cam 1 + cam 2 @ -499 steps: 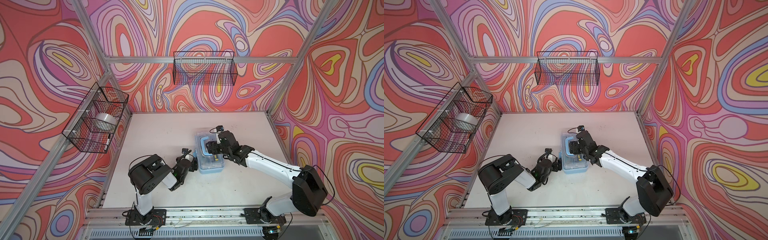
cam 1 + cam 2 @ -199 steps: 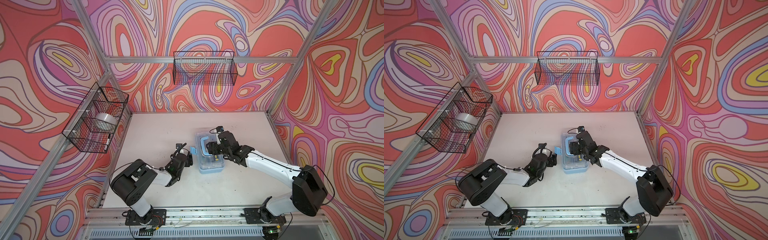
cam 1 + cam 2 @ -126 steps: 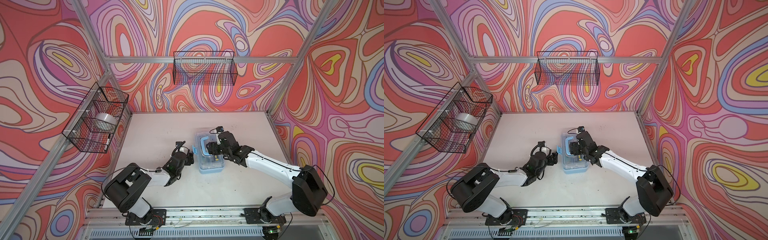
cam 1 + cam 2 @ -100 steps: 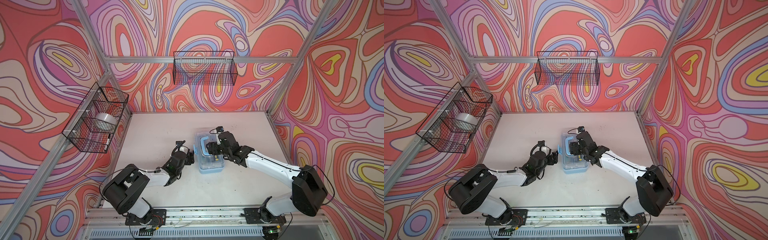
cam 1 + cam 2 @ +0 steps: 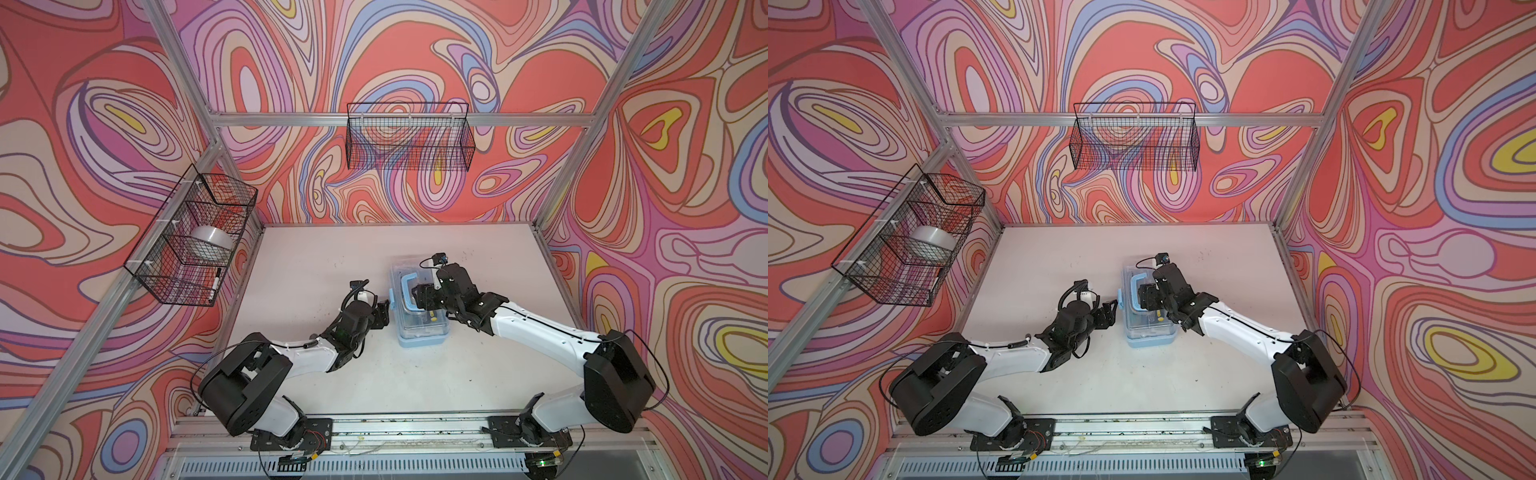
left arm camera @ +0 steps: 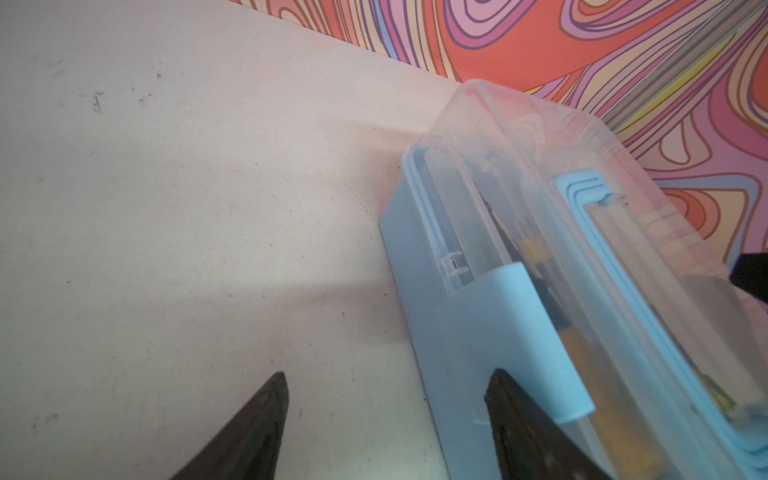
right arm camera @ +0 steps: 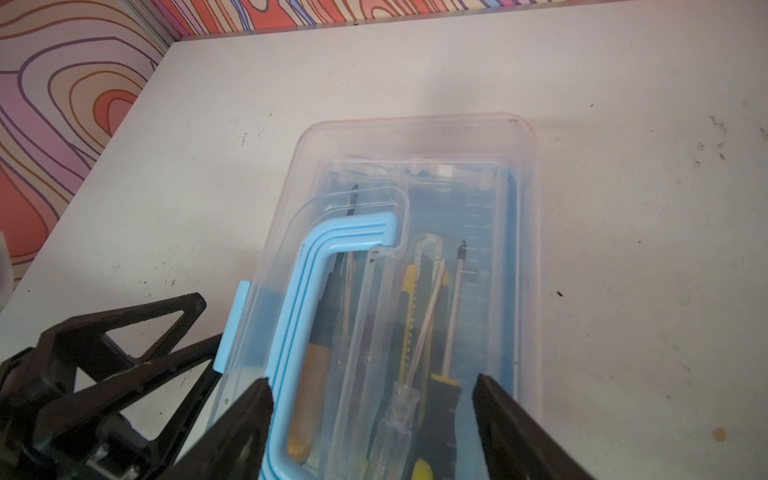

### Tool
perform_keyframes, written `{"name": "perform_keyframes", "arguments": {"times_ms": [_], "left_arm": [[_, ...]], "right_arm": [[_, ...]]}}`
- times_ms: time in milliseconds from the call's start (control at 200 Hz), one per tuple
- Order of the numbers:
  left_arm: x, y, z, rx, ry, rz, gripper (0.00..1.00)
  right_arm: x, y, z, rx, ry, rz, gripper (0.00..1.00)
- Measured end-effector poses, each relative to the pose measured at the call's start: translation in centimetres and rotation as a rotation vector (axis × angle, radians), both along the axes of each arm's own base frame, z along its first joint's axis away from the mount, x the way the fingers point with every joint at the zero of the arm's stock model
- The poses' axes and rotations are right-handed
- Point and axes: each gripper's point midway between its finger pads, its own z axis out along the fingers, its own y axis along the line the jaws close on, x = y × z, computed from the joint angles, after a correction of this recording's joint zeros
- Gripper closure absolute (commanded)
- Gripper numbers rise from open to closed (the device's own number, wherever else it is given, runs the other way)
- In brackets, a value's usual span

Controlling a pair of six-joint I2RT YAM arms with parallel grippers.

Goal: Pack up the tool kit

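Tool kit box [image 5: 419, 328], middle of table [image 5: 332, 257]: left gripper [image 6: 388, 374], jaws apart but narrowing, is arriving against side latch [image 6: 519, 332]. Right gripper [image 7: 372, 380] is sitting spread-jawed over lid [image 7: 415, 166]. Packing is likely nearing latch-down.

Both top views look down from high over the near edge at the whole counter [image 5: 316, 257]; the wrist cameras share the tool kit [image 7: 478, 187] close up, left beside, right above.

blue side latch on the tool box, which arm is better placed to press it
Left: left fingers are at the latch, one tip beside it. The right fingers sit over the lid.
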Motion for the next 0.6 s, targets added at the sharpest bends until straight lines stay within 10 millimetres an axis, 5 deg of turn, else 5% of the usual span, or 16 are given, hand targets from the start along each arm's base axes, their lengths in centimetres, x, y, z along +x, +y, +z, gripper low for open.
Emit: {"name": "perform_keyframes", "arguments": {"times_ms": [601], "left_arm": [[-0.12, -0.47, 0.17, -0.076, 0.026, 0.007, 0.3]], "right_arm": [[0.04, 0.02, -0.04, 0.006, -0.008, -0.001, 0.2]]}}
